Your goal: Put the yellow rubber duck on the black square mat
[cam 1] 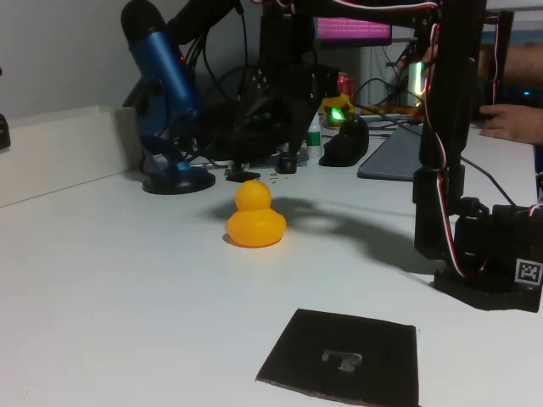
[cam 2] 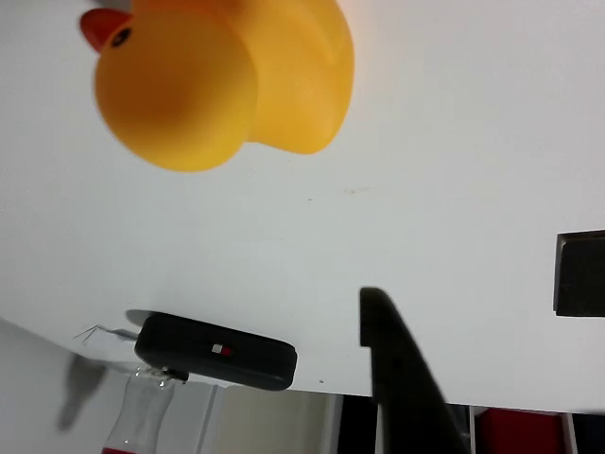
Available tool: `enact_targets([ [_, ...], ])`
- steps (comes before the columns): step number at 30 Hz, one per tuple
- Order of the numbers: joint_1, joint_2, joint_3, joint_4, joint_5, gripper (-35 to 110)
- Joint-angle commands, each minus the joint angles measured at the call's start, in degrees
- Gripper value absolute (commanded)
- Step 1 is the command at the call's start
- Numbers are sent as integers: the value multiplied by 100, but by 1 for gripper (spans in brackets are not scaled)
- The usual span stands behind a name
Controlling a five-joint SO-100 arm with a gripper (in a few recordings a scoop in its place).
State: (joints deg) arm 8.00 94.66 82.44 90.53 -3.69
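One yellow rubber duck (cam 2: 222, 80) sat loose on the table (cam 2: 454, 142), just ahead of the gripper (cam 2: 402, 378), which held nothing; the jaws were mostly open. The black square mat (cam 1: 344, 356) lay well apart, probably because the pickup hadn't started.

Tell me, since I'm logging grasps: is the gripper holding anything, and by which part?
Nothing is held. The yellow rubber duck sits free on the white table, apart from the gripper.
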Motion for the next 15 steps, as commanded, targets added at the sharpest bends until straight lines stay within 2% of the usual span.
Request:
enact_targets([
  [1,-62,9,-167,141,-53,46],
  [9,-79,-721,-220,281,-18,46],
  [15,-624,-729,-193,281,-9,46],
])
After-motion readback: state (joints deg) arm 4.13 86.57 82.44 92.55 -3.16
